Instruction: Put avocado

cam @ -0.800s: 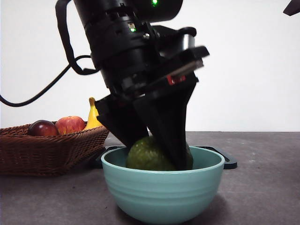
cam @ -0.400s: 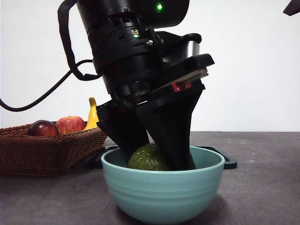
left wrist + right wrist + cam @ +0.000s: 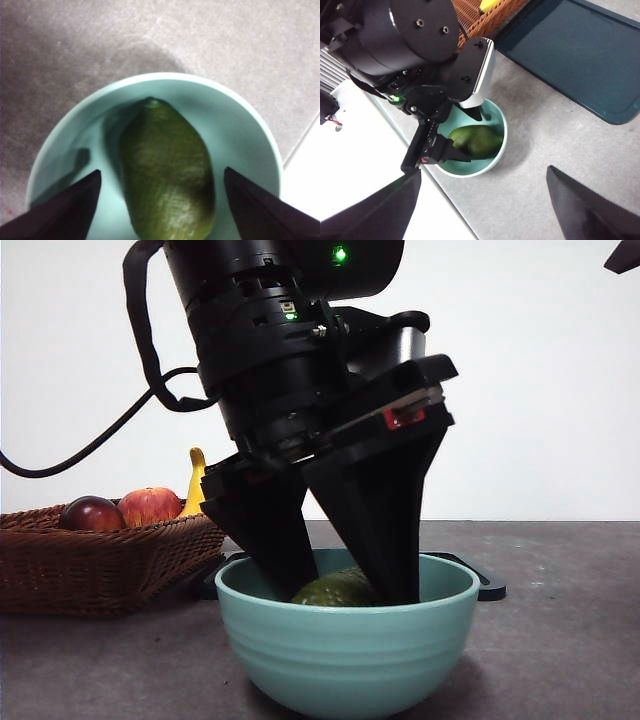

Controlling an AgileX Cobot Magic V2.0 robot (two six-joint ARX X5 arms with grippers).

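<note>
The dark olive-green avocado (image 3: 335,590) lies on its side in the teal bowl (image 3: 345,650) at the table's front. My left gripper (image 3: 350,585) reaches down into the bowl, open, one jaw on each side of the fruit and apart from it. The left wrist view shows the avocado (image 3: 167,170) free between the spread jaws of the left gripper (image 3: 162,215), inside the bowl (image 3: 235,135). My right gripper (image 3: 480,210) hangs high above the table, open and empty, looking down on the bowl (image 3: 465,172), the avocado (image 3: 477,140) and the left gripper (image 3: 467,136).
A wicker basket (image 3: 100,560) to the bowl's left holds a dark red fruit (image 3: 92,513), a red-orange apple (image 3: 150,505) and a banana (image 3: 198,485). A dark flat tray (image 3: 480,580) lies behind the bowl. The right arm's black tip (image 3: 625,255) shows at the top right corner.
The left gripper's jaws have spread apart and let go of the avocado. The fruit has sunk from above the rim down into the bowl and tipped onto its side.
</note>
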